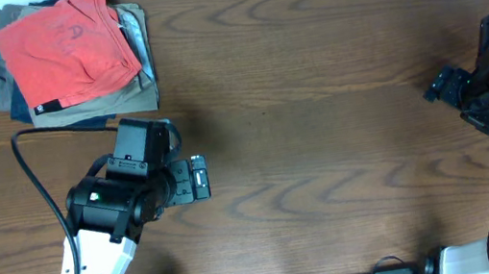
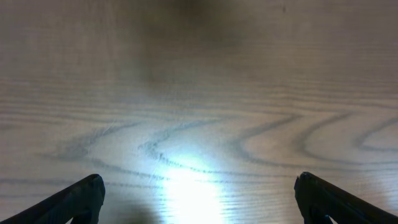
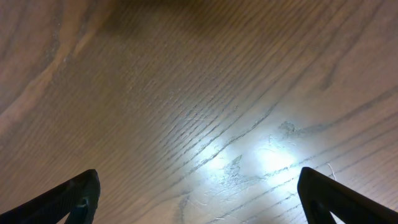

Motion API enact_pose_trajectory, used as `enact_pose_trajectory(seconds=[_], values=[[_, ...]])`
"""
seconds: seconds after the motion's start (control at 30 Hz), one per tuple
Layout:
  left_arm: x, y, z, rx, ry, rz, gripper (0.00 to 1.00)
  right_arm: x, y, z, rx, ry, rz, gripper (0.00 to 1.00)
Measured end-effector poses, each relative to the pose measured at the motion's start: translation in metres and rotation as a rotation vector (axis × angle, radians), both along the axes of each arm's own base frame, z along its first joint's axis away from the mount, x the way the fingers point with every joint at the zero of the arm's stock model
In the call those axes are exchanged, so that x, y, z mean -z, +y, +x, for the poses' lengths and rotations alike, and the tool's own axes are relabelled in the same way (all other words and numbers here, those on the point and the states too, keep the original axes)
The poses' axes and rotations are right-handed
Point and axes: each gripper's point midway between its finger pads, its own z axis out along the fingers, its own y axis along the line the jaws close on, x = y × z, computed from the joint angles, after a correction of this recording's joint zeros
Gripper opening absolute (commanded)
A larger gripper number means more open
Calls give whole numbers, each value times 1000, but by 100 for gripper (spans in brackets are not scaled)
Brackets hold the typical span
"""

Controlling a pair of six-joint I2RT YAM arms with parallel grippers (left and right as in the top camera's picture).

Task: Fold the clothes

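Left hand [image 1: 202, 177] and right hand [image 1: 434, 89] both gape empty above the brown wooden worktop [image 1: 312, 68]; the folded coral-red cotton T-shirt [image 1: 67, 52] tops a garment stack [image 1: 123, 101].

On my right wrist feed the gripper [image 3: 199, 200] stands spread wide, one dark finger [image 3: 71, 198] in each lower corner. Between them runs table [image 3: 155, 87] grain under a bright glare [image 3: 273, 155]; the pale fleck [image 3: 329, 169] beside it may be lint.
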Motion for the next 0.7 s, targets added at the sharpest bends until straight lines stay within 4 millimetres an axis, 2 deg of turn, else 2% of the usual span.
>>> enact_pose_trajectory(seconds=[0.23, 0.37, 0.53, 0.7], values=[[-2, 0, -1, 1, -9, -5, 98, 0, 0, 0, 0, 0, 0, 99], [-8, 3, -9, 2, -74, -27, 98, 0, 0, 0, 0, 0, 0, 99], [-7, 6, -17, 29, -272, -75, 98, 0, 0, 0, 0, -1, 0, 99], [9, 20, -23, 14, -496, -105, 98, 0, 0, 0, 0, 0, 0, 99]])
